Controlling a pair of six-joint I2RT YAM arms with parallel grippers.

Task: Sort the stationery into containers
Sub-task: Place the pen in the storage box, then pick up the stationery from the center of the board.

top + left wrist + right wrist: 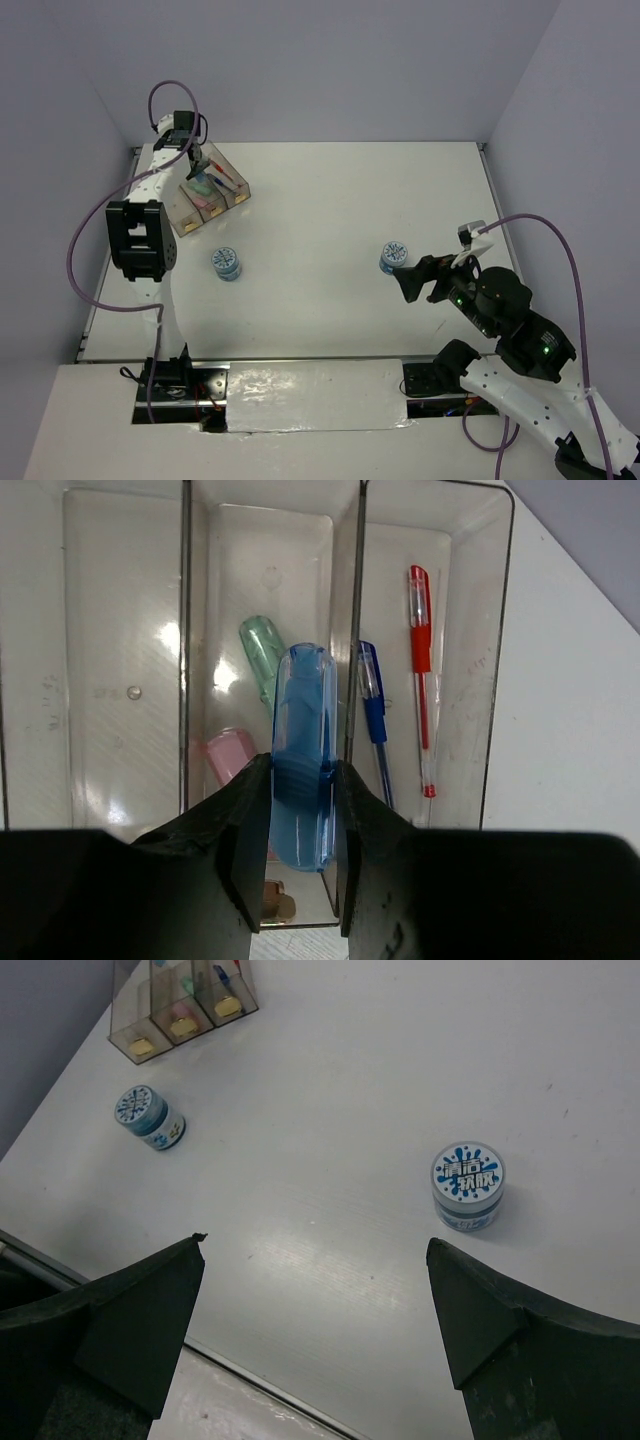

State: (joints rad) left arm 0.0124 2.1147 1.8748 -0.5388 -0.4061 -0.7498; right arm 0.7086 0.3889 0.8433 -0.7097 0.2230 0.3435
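1. Left pincer hangs over the 3 joined bins at the far left of the table. Right pincer hovers just beside the right jar. The left jar stands on the table near the bins.
2. Left wrist view: the left pincer is clamped on a blue bar, held above the divider between the middle and right compartments. A green bar and a pink bar lie in the middle compartment. A blue pen and a red pen lie in the right one.
3. Right wrist view: the right pincer is spread wide and grips nothing. The right jar stands upright beyond its fingers.
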